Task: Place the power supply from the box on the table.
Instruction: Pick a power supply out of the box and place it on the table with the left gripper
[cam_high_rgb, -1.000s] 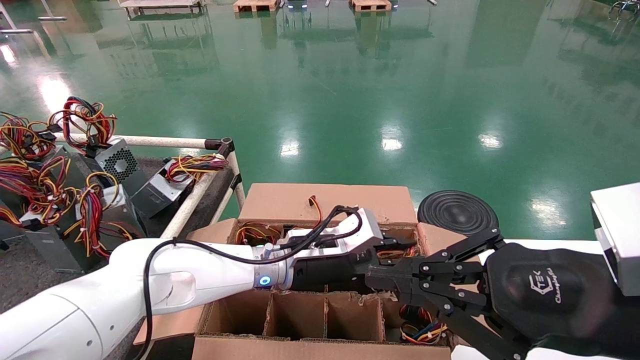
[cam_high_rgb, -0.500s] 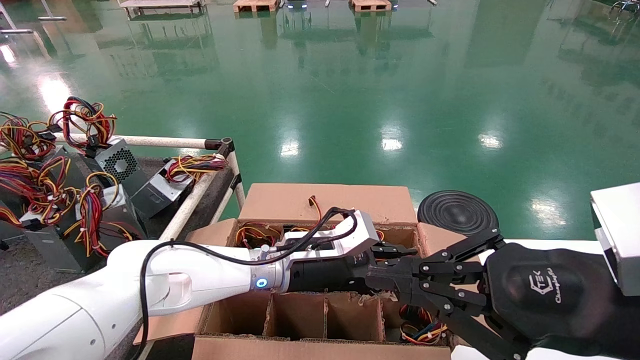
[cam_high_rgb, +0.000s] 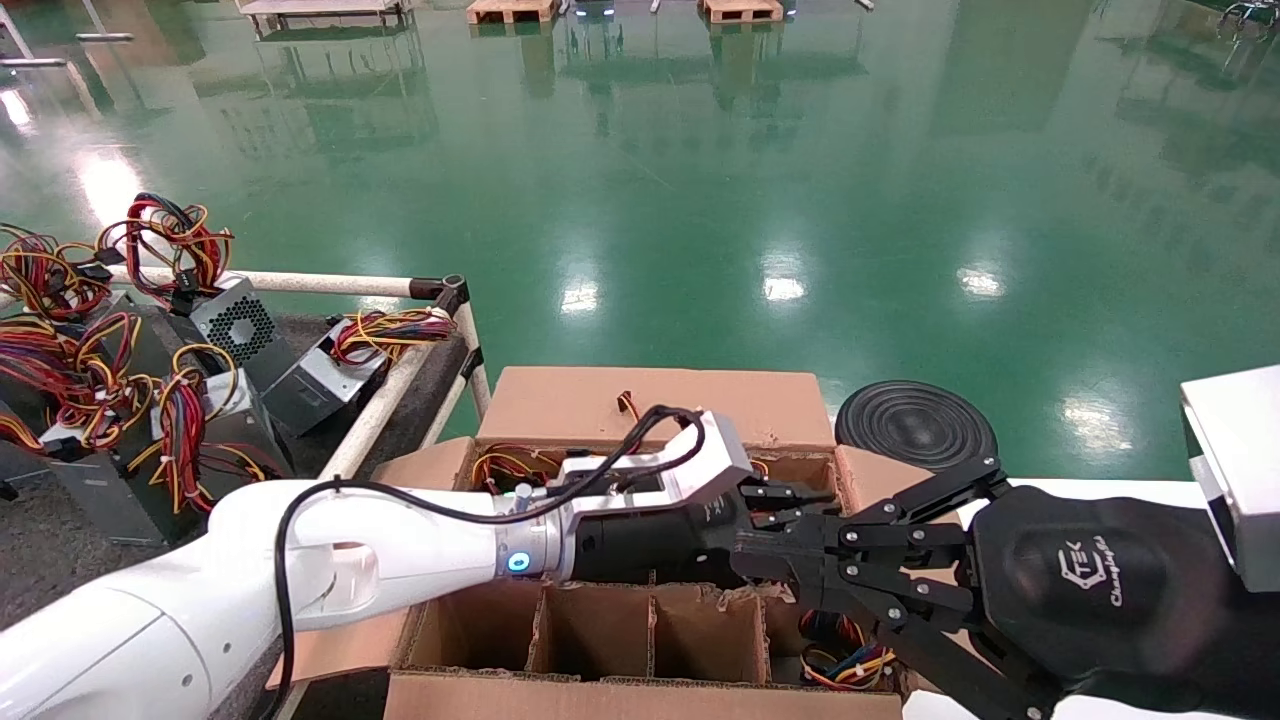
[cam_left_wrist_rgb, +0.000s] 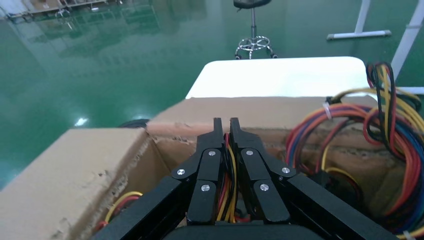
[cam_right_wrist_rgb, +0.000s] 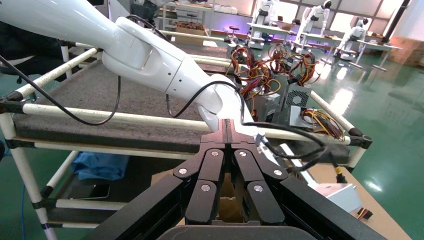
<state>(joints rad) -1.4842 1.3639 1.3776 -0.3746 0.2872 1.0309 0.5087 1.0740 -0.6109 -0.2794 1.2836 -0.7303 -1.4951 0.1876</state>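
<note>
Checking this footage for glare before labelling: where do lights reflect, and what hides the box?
Head view: lamp reflections dot the glossy floor, none on the box; the left hand and right hand cover its middle cells. Left wrist view: one bright floor patch, the left hand shut on wires. Right wrist view: floor glare beyond the table.

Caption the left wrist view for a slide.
Left gripper shut on red, yellow and black wires inside the brown cardboard box.

Table left of box
</note>
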